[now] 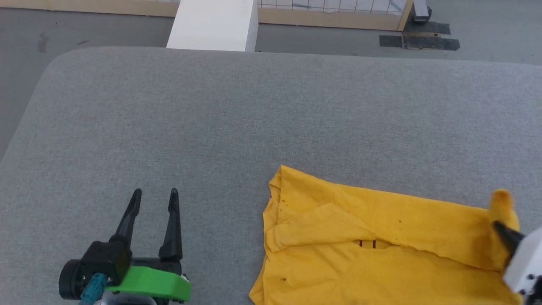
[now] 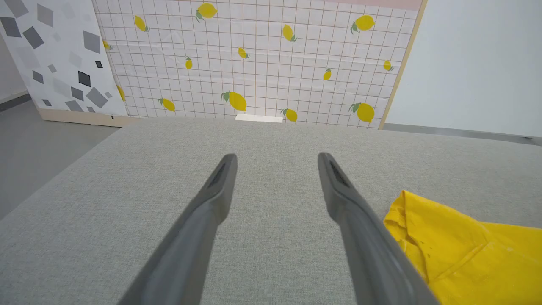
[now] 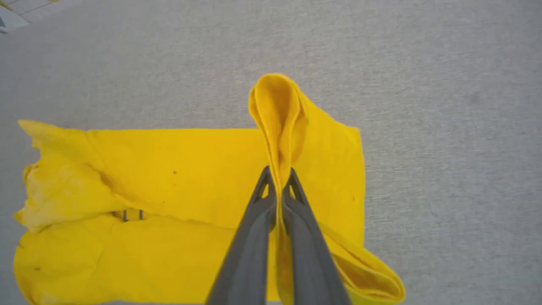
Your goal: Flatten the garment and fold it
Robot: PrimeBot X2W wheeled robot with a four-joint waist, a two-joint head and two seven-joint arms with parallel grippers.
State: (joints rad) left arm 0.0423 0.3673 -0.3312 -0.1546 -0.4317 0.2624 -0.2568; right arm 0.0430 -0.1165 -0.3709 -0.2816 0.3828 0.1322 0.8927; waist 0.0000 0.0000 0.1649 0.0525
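Garment [image 1: 381,254]: lying at the lower right of the head view on the grey cloth-covered counter [image 1: 254,106]. It is partly doubled over, with a rumpled flap laid across its middle. A few small dark marks are noted on the yellow.

Right end effector [image 3: 278,176]: fingers pressed together, pinching a ridge of cloth at the garment's right edge. The cloth is drawn up into a narrow peak above the tips. The edge is judged to be taken so that it can be lifted and folded over the garment. Folding is judged already under way.

Left end effector [image 1: 154,197]: fingers spread wide, with nothing between them. It is held above bare counter at the lower left, well apart from the garment's left edge, and is probably meant for that edge.

Containers: none noted. The open loop of cloth [image 3: 368,284] at the lower right of the right wrist view has nothing seen inside it.
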